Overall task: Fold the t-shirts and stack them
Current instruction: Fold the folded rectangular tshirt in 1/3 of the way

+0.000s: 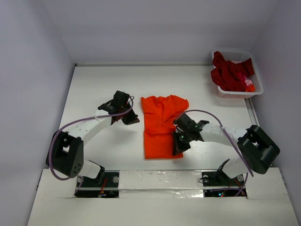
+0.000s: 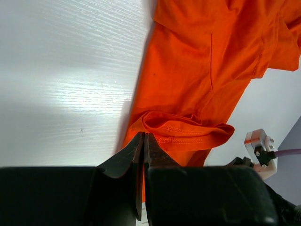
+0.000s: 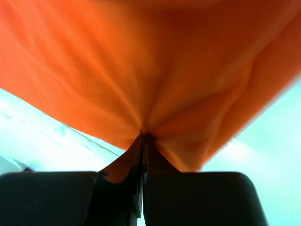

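Folding the orange t-shirt (image 1: 162,127) — right gripper (image 3: 143,137) clamped on its side edge. Left gripper (image 2: 143,140) pinched shut beside the hem, seemingly empty; next, release that edge.

The top view looks down from the near edge; both wrist views sit close, all sharing the orange t-shirt (image 1: 160,134).

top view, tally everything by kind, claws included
orange t-shirt: 1
red cloth heap: 1 (shirts in it cannot be counted)
white basket: 1
claws: 2, left claw and right claw
total: 5
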Controlling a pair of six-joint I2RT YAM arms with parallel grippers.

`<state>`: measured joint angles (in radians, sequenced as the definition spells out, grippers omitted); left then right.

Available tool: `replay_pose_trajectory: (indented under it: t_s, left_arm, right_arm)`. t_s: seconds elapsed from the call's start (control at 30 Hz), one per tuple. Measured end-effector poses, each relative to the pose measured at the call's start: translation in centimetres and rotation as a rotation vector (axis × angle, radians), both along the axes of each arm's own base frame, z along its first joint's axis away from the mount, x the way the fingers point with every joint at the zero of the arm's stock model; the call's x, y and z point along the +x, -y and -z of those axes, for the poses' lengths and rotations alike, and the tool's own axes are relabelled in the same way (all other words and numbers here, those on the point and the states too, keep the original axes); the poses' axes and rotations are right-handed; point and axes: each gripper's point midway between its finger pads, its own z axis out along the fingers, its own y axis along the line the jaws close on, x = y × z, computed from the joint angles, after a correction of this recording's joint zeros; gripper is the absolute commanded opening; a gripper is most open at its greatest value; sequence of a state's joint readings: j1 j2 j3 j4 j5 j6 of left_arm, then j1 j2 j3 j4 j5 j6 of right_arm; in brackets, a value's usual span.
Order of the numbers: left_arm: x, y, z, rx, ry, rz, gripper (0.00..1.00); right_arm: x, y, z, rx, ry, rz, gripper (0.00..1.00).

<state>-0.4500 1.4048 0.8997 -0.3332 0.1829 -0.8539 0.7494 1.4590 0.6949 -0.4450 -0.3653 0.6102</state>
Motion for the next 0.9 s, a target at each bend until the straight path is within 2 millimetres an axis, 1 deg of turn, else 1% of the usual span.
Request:
replay_pose_trajectory:
  t_s: [0.07,0.1,0.13,0.2,0.23,0.27,0.33,0.37,0.4,0.43,0.47,0.5,0.53,0.57,0.6,0.63,0.7,0.77,0.83,0.9]
  left_arm:
    - [0.0,-0.1,0.1,0.005,-0.002,-0.003,0.0]
    - [-0.1,-0.2,0.1,0.008,-0.004,-0.004,0.0]
    - [-0.1,-0.3,0.0,0.015,-0.007,-0.007,0.03]
    - [0.3,-0.6,-0.5,0.029,0.0,-0.017,0.16]
    - [0.7,-0.6,-1.1,0.028,0.011,-0.024,0.22]
    - [1.4,-0.7,-1.8,0.025,0.031,-0.03,0.34]
    - [3.2,-1.3,-3.4,0.017,0.082,-0.062,0.42]
    - [4.2,-1.9,-4.1,0.015,0.112,-0.08,0.47]
    - [5.2,-2.5,-4.8,0.015,0.145,-0.096,0.49]
    - [6.1,-3.2,-5.3,0.015,0.171,-0.113,0.49]
    - [7.0,-3.9,-5.9,0.014,0.198,-0.127,0.5]
    - [7.7,-4.5,-6.1,0.014,0.213,-0.138,0.5]
    - [8.3,-5.0,-6.3,0.012,0.226,-0.144,0.51]
    - [9.0,-5.4,-6.4,0.011,0.233,-0.151,0.52]
    - [9.7,-5.8,-6.3,0.011,0.239,-0.159,0.52]
    - [10.3,-6.0,-6.0,0.01,0.243,-0.16,0.52]
    - [10.9,-5.9,-5.2,0.003,0.238,-0.15,0.52]
    - [11.3,-5.3,-4.2,-0.014,0.221,-0.131,0.5]
    - [11.7,-4.7,-3.0,-0.029,0.201,-0.114,0.5]
    - [11.9,-4.1,-1.9,-0.048,0.177,-0.096,0.49]
  right_arm:
    - [-0.2,0.5,-0.3,-0.028,0.002,0.003,0.0]
    - [-0.1,0.6,-0.7,-0.037,0.008,0.006,0.04]
    - [0.1,0.7,-1.4,-0.04,0.019,0.01,0.15]
    - [1.0,0.2,-3.7,-0.024,0.063,0.016,0.3]
    - [1.8,-0.2,-5.5,-0.009,0.098,0.022,0.43]
    - [3.0,-0.9,-7.8,0.023,0.15,0.03,0.49]
    - [5.9,-2.0,-13.3,0.118,0.273,0.058,0.62]
    - [7.5,-2.1,-15.9,0.164,0.328,0.086,0.65]
    - [9.4,-1.7,-18.4,0.207,0.388,0.124,0.67]
    - [11.7,-0.8,-20.7,0.242,0.45,0.182,0.67]
    - [14.0,0.6,-22.4,0.261,0.504,0.245,0.66]
    - [15.9,1.9,-23.3,0.263,0.542,0.302,0.66]
    - [17.8,3.2,-23.4,0.251,0.555,0.355,0.66]
    - [19.4,4.2,-22.9,0.233,0.547,0.395,0.66]
    - [20.8,4.7,-22.4,0.218,0.533,0.42,0.66]
    - [22.1,4.8,-21.5,0.205,0.514,0.432,0.66]
    - [24.3,4.6,-18.2,0.165,0.442,0.438,0.65]
    - [25.6,4.6,-15.0,0.131,0.369,0.444,0.64]
    - [26.3,5.0,-12.5,0.11,0.311,0.451,0.63]
    - [26.8,6.0,-11.2,0.098,0.277,0.472,0.61]
